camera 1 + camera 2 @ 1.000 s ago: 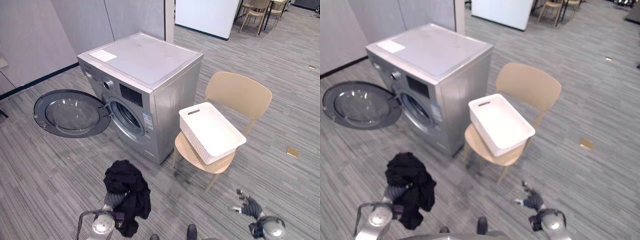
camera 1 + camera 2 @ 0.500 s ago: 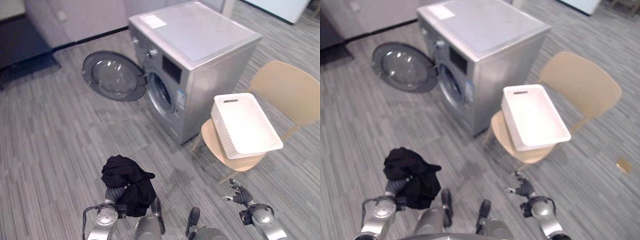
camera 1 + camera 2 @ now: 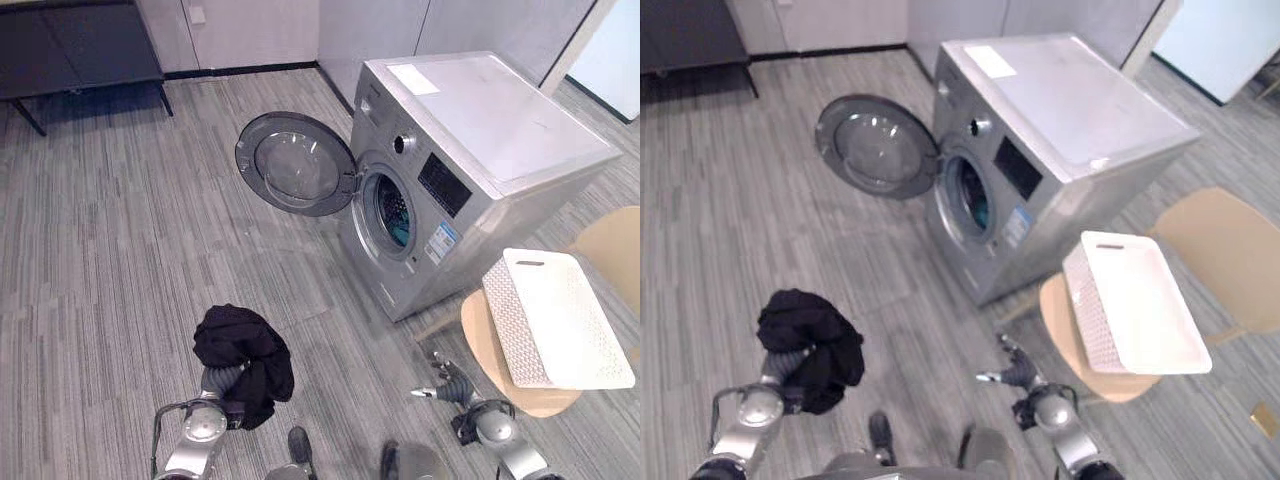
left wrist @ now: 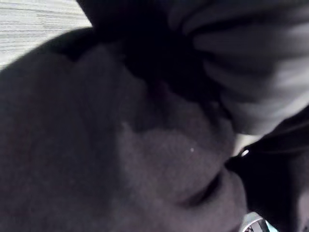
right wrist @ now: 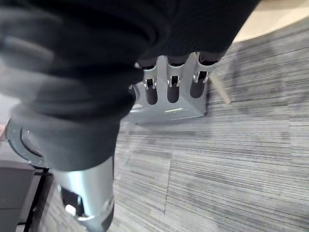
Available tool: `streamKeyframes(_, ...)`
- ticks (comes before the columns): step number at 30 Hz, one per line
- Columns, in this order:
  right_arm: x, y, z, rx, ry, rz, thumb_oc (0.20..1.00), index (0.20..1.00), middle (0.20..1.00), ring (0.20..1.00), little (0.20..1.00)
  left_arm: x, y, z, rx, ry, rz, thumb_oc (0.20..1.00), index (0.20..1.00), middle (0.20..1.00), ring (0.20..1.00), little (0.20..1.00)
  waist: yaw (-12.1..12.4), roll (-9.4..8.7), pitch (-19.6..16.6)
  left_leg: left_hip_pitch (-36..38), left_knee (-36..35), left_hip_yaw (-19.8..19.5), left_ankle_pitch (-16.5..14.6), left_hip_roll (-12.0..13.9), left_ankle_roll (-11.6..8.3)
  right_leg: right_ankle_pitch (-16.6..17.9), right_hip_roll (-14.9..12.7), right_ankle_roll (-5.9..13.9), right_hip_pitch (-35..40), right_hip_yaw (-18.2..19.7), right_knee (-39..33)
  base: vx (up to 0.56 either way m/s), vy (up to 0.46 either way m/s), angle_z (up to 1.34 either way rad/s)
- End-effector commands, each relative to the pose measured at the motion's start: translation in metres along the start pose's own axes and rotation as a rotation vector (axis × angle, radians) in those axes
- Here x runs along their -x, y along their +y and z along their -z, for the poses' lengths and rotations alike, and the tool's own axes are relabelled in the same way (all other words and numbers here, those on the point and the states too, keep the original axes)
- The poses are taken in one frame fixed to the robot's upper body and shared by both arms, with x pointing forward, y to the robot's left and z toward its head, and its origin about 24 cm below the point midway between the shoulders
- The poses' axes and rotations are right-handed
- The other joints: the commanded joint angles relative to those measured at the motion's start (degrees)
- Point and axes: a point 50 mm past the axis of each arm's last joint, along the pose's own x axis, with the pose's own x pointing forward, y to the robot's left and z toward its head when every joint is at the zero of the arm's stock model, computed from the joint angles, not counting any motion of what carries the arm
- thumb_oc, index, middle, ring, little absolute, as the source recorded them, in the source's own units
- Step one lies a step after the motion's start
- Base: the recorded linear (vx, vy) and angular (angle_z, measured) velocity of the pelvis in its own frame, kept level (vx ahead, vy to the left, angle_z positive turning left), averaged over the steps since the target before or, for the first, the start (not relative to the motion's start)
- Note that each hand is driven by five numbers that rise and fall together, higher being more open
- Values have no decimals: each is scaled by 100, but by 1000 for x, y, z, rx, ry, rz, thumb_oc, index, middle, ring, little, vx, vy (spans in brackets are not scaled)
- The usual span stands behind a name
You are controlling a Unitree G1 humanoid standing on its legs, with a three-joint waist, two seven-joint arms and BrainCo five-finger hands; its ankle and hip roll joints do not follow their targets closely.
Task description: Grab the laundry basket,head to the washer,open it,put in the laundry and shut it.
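Washer point(image 3: 470, 170) sits upper right of the left eye view, silver, front-loading; a second ago it lay further left in frame and showed more of its side. The whole view has swung, so the camera has turned, not the machine. The drum mouth now faces more toward the camera.

Door point(image 3: 295, 163) hangs wide open at upper centre, hinged on the drum's left edge. Something teal shows inside the drum.

Chair point(image 3: 520, 360), tan, stands at the right edge just beside the washer, now partly cut off by the frame.

Laundry basket point(image 3: 560, 315), white and perforated, rests on the chair seat. Looks empty.

Laundry point(image 3: 243, 355), a black bundle, is at lower left, carried on the left hand point(image 3: 222, 381). The fingers are buried in cloth, and the left wrist view gives only dark fabric, so cannot tell the grip.

Right hand point(image 3: 445, 384), lower right, hangs free with fingers straight and relaxed, holding nothing.

Judgement: basket set down, door open; loading comes next, and the turn lines the robot up with the opening.
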Motion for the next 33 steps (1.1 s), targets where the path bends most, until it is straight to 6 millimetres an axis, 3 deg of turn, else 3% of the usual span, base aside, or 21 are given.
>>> streamKeyframes(1,-5,-14,-13,13,-64,42,1000,1000,1000,1000,1000,-5,-5,-32,22,-156,23,200,200,200,200,200,-74,159,319,67,298,-227,-606,193,-270,305,624,-117,656,-152,-964,227,-35,25)
streamKeyframes(3,-3,-12,-8,13,-47,40,1000,1000,1000,1000,1000,-5,-9,-32,32,-153,39,200,200,200,200,200,-131,120,372,196,375,-368,-749,121,-264,552,601,-77,534,-215,-1383,287,-82,33)
streamKeyframes(4,-1,-9,-3,16,-28,29,1000,1000,1000,1000,1000,-5,-13,-29,40,-143,49,200,200,200,200,200,-103,74,341,335,450,-423,-977,78,-296,550,525,-40,587,-486,-1643,265,-132,26)
streamKeyframes(6,0,-9,-1,12,-19,34,1000,1000,1000,1000,1000,-3,-16,-28,42,-141,54,200,200,200,200,200,-100,21,341,325,597,-373,-985,75,-268,657,432,-73,626,-706,-1683,141,-101,9)
streamKeyframes(9,6,-9,13,12,34,31,1000,1000,1000,1000,1000,3,-23,-18,52,-116,85,200,200,200,200,200,-97,-88,178,386,1071,-507,-1253,47,-344,686,604,-156,988,-348,-2078,221,-143,-3)
streamKeyframes(12,7,-13,18,33,55,28,1000,1000,1000,1000,1000,7,-28,-9,60,-82,104,200,200,200,200,200,-29,-157,132,279,1663,-603,-1393,199,-416,631,746,-297,1292,-180,-2283,182,-103,-21)
streamKeyframes(15,5,-17,15,37,48,34,1000,1000,1000,1000,1000,6,-33,-8,84,-74,99,200,200,200,200,200,128,-210,190,-242,2127,-1172,-1214,36,-470,519,813,-413,1457,4,-2316,159,-68,-71)
streamKeyframes(17,7,-18,18,33,53,37,1000,1000,1000,1000,1000,7,-33,-8,81,-70,103,200,200,200,200,200,135,-218,197,-404,1903,-1241,-1185,-29,-452,452,823,-416,1538,-15,-2339,151,-45,-44)
streamKeyframes(19,12,-19,26,33,86,47,1000,1000,1000,1000,1000,6,-31,-9,73,-76,99,200,200,200,200,200,141,-194,212,-689,1725,-1116,-929,0,-465,368,854,-444,1634,-27,-2382,156,-10,2)
streamKeyframes(22,15,-19,35,22,123,62,1000,1000,1000,1000,1000,6,-26,-11,55,-85,88,200,200,200,200,200,193,-149,276,-1073,1378,-851,-384,174,-598,196,941,-455,1867,33,-2420,172,20,33)
streamKeyframes(23,15,-19,35,22,123,62,1000,1000,1000,1000,1000,6,-26,-11,55,-85,88,200,200,200,200,200,193,-149,276,-1073,1378,-851,-384,174,-598,196,941,-455,1867,33,-2420,273,74,14)
streamKeyframes(25,15,-20,37,37,131,70,1000,1000,1000,1000,1000,6,-25,-11,54,-84,80,200,200,200,200,200,288,-81,291,-1223,686,-1106,-46,349,-688,14,970,-447,2061,148,-2349,353,122,-7)
streamKeyframes(27,15,-21,38,46,139,74,1000,1000,1000,1000,1000,5,-27,-11,63,-83,76,200,200,200,200,200,323,-63,311,-1294,385,-1467,46,464,-761,-148,951,-443,2193,318,-2223,446,179,-37)
streamKeyframes(28,13,-23,38,47,146,83,1000,1000,1000,1000,1000,5,-29,-13,81,-90,78,200,200,200,200,200,363,-73,320,-1390,273,-1894,109,566,-840,-290,905,-438,2335,550,-2118,412,170,-56)
streamKeyframes(33,13,-24,43,36,174,92,1000,1000,1000,1000,1000,5,-35,-14,72,-84,114,200,200,200,200,200,358,53,173,-1369,523,-2023,312,669,-849,-545,755,-346,2621,827,-1843,448,219,-59)
